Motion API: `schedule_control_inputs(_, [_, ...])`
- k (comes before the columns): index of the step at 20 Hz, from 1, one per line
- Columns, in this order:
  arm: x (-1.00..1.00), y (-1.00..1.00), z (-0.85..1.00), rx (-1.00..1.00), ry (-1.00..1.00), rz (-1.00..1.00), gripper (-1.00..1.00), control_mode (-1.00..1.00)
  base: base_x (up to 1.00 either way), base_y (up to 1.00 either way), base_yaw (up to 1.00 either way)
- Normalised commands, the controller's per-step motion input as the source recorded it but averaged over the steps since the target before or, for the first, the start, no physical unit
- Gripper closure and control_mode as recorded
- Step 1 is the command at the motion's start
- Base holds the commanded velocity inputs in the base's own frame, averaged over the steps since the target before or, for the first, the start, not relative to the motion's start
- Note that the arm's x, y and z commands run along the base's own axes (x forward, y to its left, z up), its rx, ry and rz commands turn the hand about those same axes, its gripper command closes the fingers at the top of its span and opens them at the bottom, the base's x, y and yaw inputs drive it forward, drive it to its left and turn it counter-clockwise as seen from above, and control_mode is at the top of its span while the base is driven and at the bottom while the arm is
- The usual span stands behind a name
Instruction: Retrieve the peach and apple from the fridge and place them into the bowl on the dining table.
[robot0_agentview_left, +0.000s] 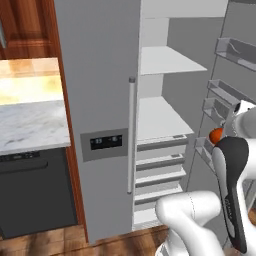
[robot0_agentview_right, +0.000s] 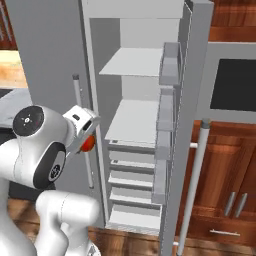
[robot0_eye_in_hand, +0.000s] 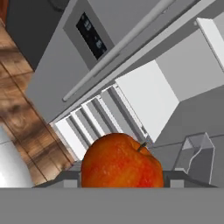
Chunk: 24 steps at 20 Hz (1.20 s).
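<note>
Apple (robot0_eye_in_hand: 121, 161) out of the open fridge (robot0_agentview_left: 100, 75), clamped in our claw (robot0_eye_in_hand: 122, 183).
We judge it light, firm and slick; we'd hold it across the widest part, as now.

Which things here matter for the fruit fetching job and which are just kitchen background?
Part of the job:
- apple, held in the tool
- fridge, right door open, shelves bare

Just background:
- marble counter
- dark appliance under it
- wall oven
- wooden cabinets
</note>
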Motion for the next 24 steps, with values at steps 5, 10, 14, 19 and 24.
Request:
schedule_control_inputs(5, [0.0,0.0,0.0,0.0,0.0,0.0,1.0,1.0,-0.73,0.33,-0.44])
schedule_control_inputs(10, [0.0,0.0,0.0,0.0,0.0,0.0,1.0,1.0,-0.52,0.15,-0.64])
schedule_control_inputs(14, [0.0,0.0,0.0,0.0,0.0,0.0,1.0,1.0,-0.33,0.09,-0.69])
schedule_control_inputs(19, [0.0,0.0,0.0,0.0,0.0,0.0,1.0,1.0,-0.32,0.0,-0.69])
schedule_control_inputs(24, [0.0,0.0,0.0,0.0,0.0,0.0,1.0,1.0,-0.32,0.0,-0.69])
